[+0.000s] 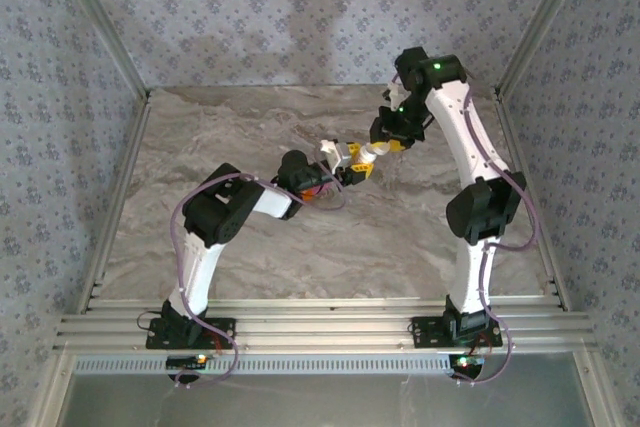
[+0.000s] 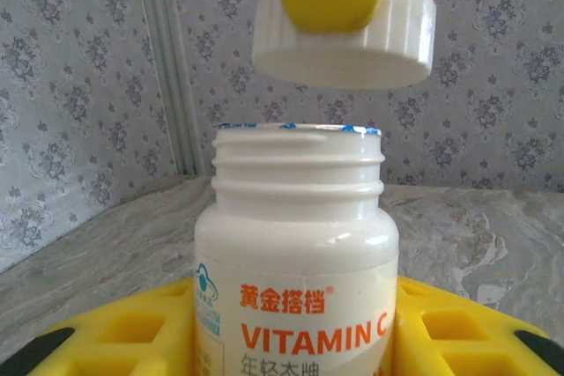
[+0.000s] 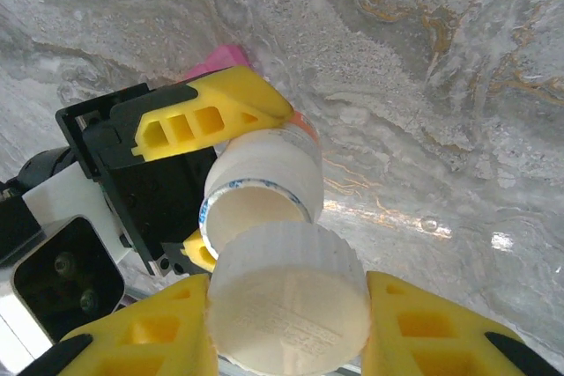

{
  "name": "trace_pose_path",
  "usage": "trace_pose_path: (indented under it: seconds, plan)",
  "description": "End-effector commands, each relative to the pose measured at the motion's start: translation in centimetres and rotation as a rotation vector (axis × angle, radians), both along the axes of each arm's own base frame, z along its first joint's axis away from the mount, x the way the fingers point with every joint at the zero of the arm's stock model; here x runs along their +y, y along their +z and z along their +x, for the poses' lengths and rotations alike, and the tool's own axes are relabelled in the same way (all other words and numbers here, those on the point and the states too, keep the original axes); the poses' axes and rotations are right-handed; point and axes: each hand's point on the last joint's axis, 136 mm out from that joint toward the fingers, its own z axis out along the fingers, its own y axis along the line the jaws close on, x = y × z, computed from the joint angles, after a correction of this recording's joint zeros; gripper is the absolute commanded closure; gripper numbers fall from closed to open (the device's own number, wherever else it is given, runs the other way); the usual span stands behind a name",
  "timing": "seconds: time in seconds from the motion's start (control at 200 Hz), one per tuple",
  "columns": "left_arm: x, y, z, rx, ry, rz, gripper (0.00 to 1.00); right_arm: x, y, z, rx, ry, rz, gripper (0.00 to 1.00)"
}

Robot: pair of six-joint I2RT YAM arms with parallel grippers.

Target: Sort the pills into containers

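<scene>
My left gripper (image 2: 295, 345) is shut on a white "VITAMIN C" bottle (image 2: 295, 244), held upright with its mouth open. Just above the mouth hangs the white ribbed cap (image 2: 344, 41), clear of the neck, with my right gripper (image 3: 286, 328) shut on it. In the right wrist view the cap (image 3: 286, 292) partly covers the bottle (image 3: 264, 173), whose inside looks plain white. The pills are hidden. A pink corner of the containers (image 3: 225, 57) peeks out behind the left gripper's yellow fingers (image 3: 211, 112). From above, both grippers meet mid-table around the cap (image 1: 364, 159), with the containers (image 1: 318, 190) under the left wrist.
The marble-patterned tabletop (image 1: 400, 237) is walled by patterned panels on three sides, with aluminium rails (image 1: 320, 332) along the near edge by the arm bases. Bare table lies in front of and to the right of the grippers.
</scene>
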Motion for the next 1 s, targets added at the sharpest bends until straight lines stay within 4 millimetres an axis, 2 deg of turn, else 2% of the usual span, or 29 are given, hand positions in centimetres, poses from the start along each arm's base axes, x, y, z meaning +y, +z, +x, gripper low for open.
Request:
trace_pose_path:
  seconds: [0.0, 0.27, 0.56, 0.785, 0.995]
  plan:
    - [-0.6, 0.9, -0.7, -0.059, -0.041, -0.024, 1.0, 0.4, 0.4, -0.4, 0.013, 0.031, 0.013, 0.66]
    - [-0.6, 0.7, -0.9, -0.065, -0.056, -0.019, 1.0, 1.4, -0.6, -0.8, 0.04, 0.066, -0.004, 0.66]
    - [-0.4, 2.0, -1.3, -0.092, -0.066, -0.034, 1.0, 1.6, -1.8, -1.2, 0.071, 0.099, -0.024, 0.66]
    - [-0.3, 2.5, -1.5, -0.097, -0.065, -0.038, 1.0, 0.9, -2.8, -1.3, 0.089, 0.088, -0.049, 0.66]
    - [-0.1, 3.0, -1.7, -0.104, -0.066, -0.041, 1.0, -0.3, -2.9, -0.6, 0.073, 0.045, -0.048, 0.66]
